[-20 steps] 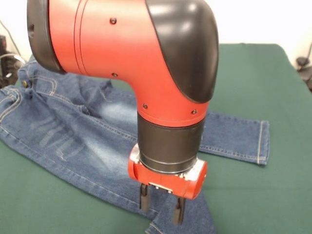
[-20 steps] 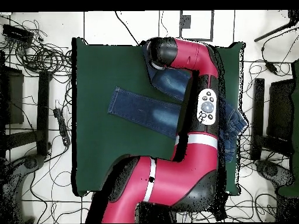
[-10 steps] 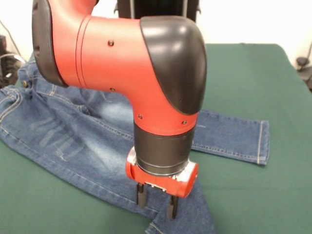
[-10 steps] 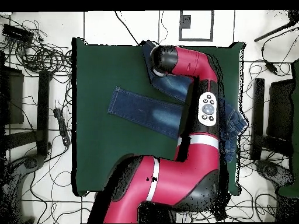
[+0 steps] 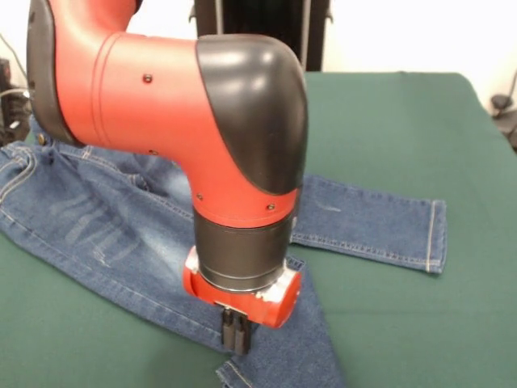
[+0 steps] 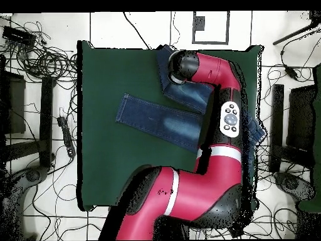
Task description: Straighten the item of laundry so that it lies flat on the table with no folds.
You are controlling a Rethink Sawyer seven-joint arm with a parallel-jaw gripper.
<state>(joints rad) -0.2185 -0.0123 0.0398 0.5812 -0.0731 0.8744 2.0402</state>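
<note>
The blue denim jeans lie spread on the dark green table. The waist is at the left. One leg reaches right to a hemmed cuff. The other leg runs toward the near edge under the arm. My gripper points straight down on that near leg, with its fingers pressed together on the denim, where the cloth is rucked up. In the overhead view the jeans lie across the table, and the arm's wrist hides the gripper.
The red and black arm covers the middle of the jeans in both views. Cables and dark stands surround the table. A black stand rises behind the table's far edge.
The fingers have closed from wide apart to pressed together. The wrist has moved left in the front view. The near leg's edge has shifted left with it.
</note>
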